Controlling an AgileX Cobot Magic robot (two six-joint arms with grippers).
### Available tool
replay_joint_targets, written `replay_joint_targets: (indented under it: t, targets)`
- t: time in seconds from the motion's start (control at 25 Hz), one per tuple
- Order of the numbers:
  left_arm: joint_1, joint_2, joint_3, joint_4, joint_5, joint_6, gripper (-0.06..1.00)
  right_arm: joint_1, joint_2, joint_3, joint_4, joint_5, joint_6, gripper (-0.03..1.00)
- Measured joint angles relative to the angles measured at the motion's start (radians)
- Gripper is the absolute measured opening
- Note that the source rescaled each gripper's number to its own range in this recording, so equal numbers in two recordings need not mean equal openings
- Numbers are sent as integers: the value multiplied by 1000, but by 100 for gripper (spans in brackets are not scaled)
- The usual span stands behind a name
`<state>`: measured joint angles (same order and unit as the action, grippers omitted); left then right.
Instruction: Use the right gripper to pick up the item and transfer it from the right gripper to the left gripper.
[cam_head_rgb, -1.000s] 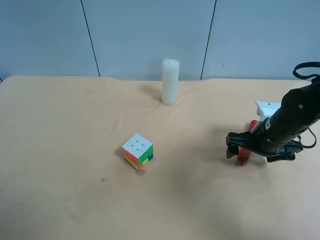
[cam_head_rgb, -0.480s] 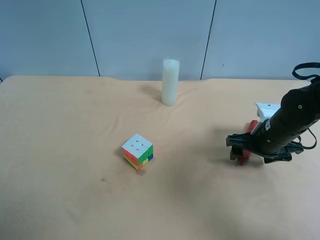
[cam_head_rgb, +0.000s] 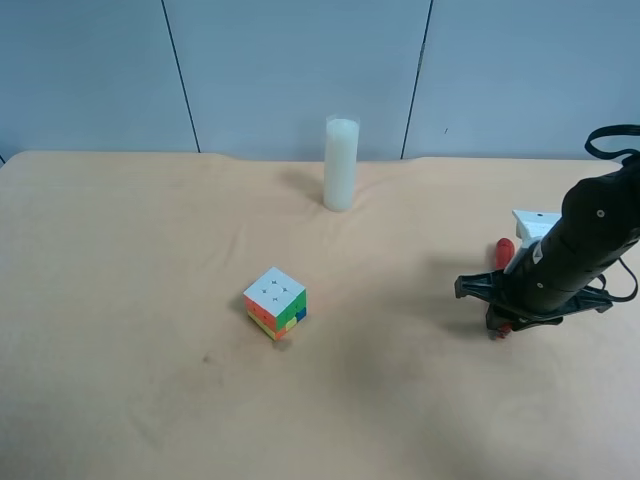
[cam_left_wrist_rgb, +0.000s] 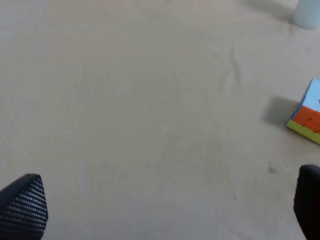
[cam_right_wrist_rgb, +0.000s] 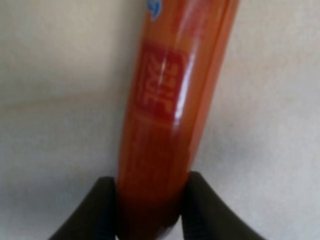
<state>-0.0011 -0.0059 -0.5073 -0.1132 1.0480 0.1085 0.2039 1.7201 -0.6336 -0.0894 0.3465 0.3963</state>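
The slim red-orange sausage-shaped tube (cam_right_wrist_rgb: 170, 115) carries a darker red square patch with pale characters, too blurred to read, and a scrap of blue print near one end. Its skin is glossy plastic with a long streak of light down it. It is down at the tan cloth-covered table (cam_head_rgb: 150, 250), near the exterior high view's right edge. Whether it touches the cloth I cannot tell. The right gripper (cam_right_wrist_rgb: 150, 212) has its two rounded black fingers (cam_right_wrist_rgb: 97, 210) pressed against either side of the tube, clamping one end. The left gripper (cam_left_wrist_rgb: 165, 207) stands wide open above bare cloth, and one fingertip shows a ribbed matte pad. One multicoloured puzzle cube (cam_head_rgb: 275, 302), white on top with four small marks, sits mid-table, well apart from the tube. One white, waxy-looking cylinder (cam_head_rgb: 341, 163) stands upright towards the far edge.
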Motion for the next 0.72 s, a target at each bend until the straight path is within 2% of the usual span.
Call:
replay_joint_targets:
  t: [0.52,0.72]
  targets:
    - [0,0,0,0,0,0,100,-1,-3,0,0,13,-76,6]
    - [0,0,0,0,0,0,100,-1,-87,1,0,14,-137,5]
